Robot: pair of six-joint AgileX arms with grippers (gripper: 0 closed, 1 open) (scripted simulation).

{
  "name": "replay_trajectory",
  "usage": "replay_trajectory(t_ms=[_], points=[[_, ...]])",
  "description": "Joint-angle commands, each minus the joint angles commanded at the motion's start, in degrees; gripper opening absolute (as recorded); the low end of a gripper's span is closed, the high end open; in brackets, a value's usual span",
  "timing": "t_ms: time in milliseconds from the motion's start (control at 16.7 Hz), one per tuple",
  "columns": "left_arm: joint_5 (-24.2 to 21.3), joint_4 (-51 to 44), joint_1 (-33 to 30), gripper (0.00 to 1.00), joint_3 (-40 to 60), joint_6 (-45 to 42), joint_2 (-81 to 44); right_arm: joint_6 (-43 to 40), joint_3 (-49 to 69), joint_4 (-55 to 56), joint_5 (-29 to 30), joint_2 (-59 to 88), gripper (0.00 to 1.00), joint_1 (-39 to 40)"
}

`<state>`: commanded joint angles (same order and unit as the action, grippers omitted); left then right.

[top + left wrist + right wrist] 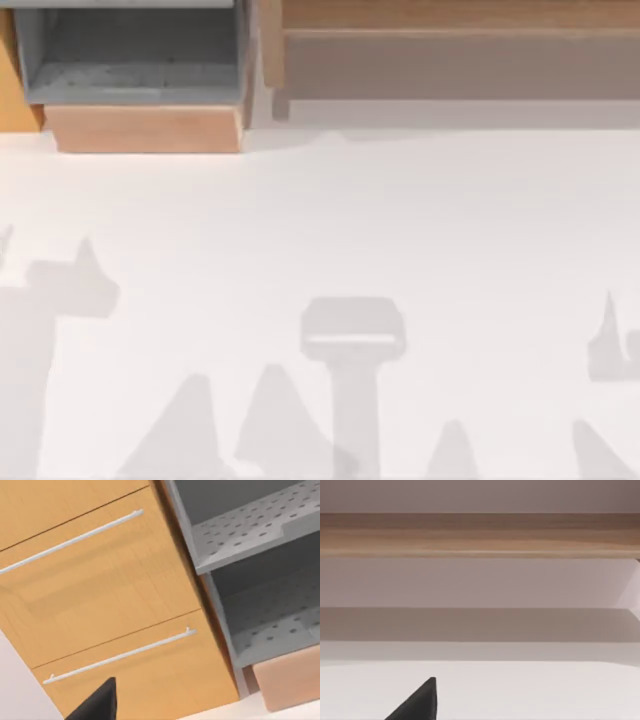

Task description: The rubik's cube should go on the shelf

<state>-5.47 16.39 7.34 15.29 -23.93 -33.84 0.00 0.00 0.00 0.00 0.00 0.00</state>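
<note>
The white floor (320,250) lies bare but for soft grey shadows. At its far edge, toward the right, runs the long wooden shelf (460,15), the dull brownish-grey space below it open and shadowed. At far left sits a grey-lined box compartment (135,55) with a wood front. My left hand (97,702), a dark fingertip at the frame's edge, faces orange-wood drawers with slim white handles (120,655), beside grey perforated shelves (260,525). My right hand (417,702) faces the shelf's ledge (480,535). Whether either hand is wide or narrow, I cannot tell.
</note>
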Motion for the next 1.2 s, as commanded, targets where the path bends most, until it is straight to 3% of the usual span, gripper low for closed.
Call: replay_trajectory(t_ms=[780,1200], points=[[-15.24,36.92,12.46,1.0,34.57,-49.18,-70.96,0.0,0.0,0.0,0.0,0.0,1.0,0.0],[-20.64,49.61,16.29,1.0,46.49,-65.24,-94.43,0.0,0.0,0.0,0.0,0.0,1.0,0.0]])
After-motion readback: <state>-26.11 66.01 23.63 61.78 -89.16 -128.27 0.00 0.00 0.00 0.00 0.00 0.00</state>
